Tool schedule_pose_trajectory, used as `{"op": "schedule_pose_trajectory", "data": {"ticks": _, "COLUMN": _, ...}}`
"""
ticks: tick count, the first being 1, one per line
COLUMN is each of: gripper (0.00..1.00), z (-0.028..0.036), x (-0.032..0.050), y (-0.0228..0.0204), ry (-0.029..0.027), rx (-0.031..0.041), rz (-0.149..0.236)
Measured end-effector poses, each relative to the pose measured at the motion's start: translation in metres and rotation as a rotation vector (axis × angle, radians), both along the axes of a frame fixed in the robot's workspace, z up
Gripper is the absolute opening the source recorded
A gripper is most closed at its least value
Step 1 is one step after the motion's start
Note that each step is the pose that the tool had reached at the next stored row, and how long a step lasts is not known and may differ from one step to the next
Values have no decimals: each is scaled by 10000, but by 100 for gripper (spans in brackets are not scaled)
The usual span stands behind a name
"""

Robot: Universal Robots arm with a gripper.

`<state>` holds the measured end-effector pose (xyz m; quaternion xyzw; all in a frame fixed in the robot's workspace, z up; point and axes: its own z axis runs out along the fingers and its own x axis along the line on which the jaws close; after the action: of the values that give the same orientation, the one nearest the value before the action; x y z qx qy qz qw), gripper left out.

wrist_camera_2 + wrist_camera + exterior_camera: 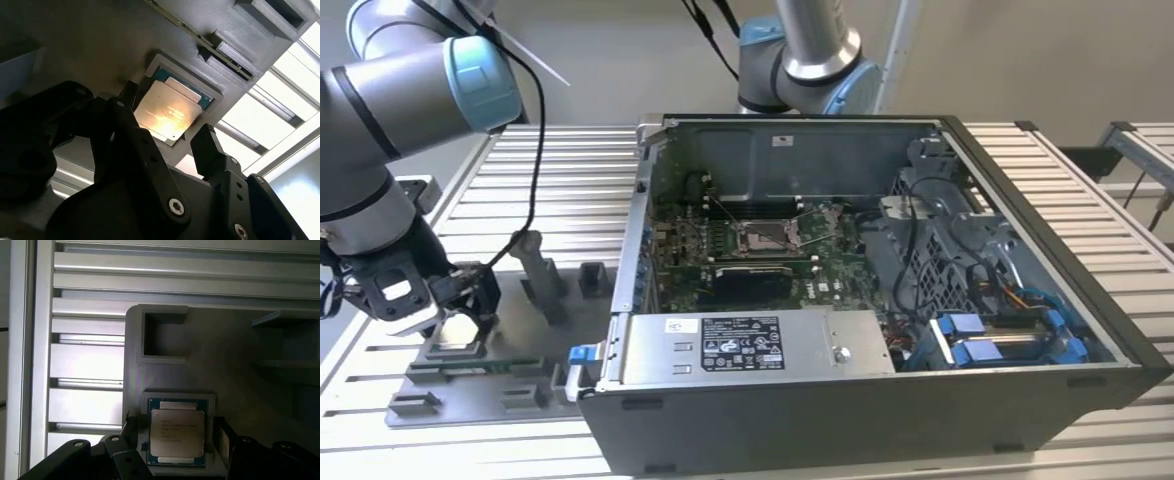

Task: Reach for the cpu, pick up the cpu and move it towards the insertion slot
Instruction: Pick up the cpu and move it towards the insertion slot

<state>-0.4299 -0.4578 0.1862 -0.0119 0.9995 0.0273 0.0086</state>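
Status: the reach looks essentially complete; grasp, lift and transfer remain outstanding. The black two-finger gripper (176,426) hangs low over the small flat square cpu (177,432), which has a pale silver metal lid on a green board. The jaws are spread. One of the fingers (131,426) stands on each side of the chip, outside the recess walls, and neither touches it as far as both wrist views show. Nothing is gripped.

Location: the cpu sits in a square recess of the grey plastic fixture (494,385). The fixture rests on the ribbed aluminium table (574,165) at the exterior view's left, outside the open dark computer case (854,400). The insertion slot (761,237), a square socket with a shiny metal frame, lies on the green board inside the case. It is well apart from the chip and appears unoccupied.

Orientation: the cpu lies flat, lid up. Its outline is nearly square. The slightly longer side appears to run across the line joining the fingers, so they face its two longer edges.
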Motion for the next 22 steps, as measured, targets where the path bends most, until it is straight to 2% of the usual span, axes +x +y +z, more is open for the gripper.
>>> {"op": "schedule_pose_trajectory", "data": {"ticks": 9, "gripper": 100, "z": -1, "x": 6, "y": -1, "ry": 10, "rx": 1, "rz": 0}}
{"op": "schedule_pose_trajectory", "data": {"ticks": 10, "gripper": 0, "z": -1, "x": 6, "y": -1, "ry": 10, "rx": 1, "rz": 0}}
{"op": "schedule_pose_trajectory", "data": {"ticks": 22, "gripper": 0, "z": 4, "x": 8, "y": -2, "ry": 10, "rx": 3, "rz": 0}}
